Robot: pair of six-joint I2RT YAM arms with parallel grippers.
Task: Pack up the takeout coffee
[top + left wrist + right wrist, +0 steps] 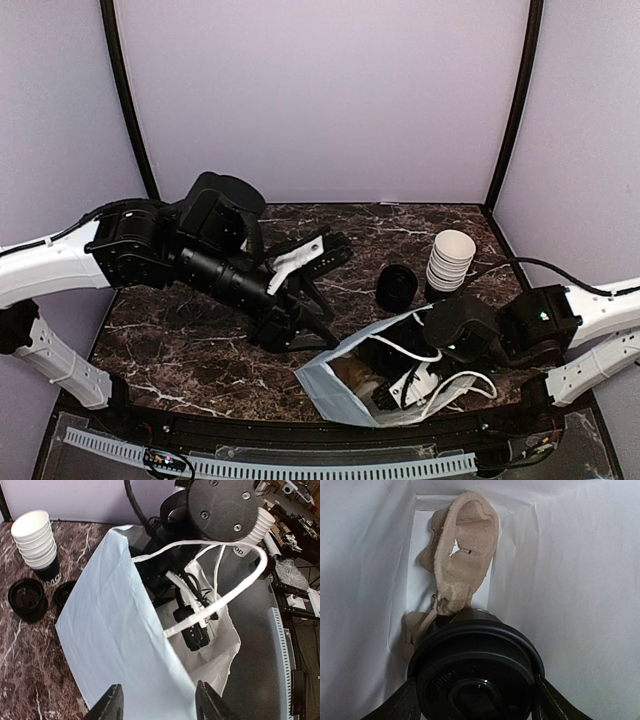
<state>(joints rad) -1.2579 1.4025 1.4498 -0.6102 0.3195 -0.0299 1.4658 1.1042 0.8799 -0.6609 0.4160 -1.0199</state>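
Note:
Deep in the white paper bag [580,580], my right gripper [475,702] is shut on the takeout coffee [475,670], with a finger on each side of its black lid. A brown pulp cup carrier [462,555] stands against the bag's bottom just beyond the cup. From above, the bag [335,385] lies on its side near the front edge, and the right gripper [400,385] reaches into its mouth. My left gripper [305,335] hovers open at the bag's left side. Its fingertips [111,702] straddle the bag's outer wall [115,630] without pinching it.
A stack of lidless white-rimmed cups [450,262] stands at the back right of the marble table [180,340]. Loose black lids [397,287] lie beside the stack. The bag's white handles [235,587] loop over my right wrist. Purple walls enclose the table.

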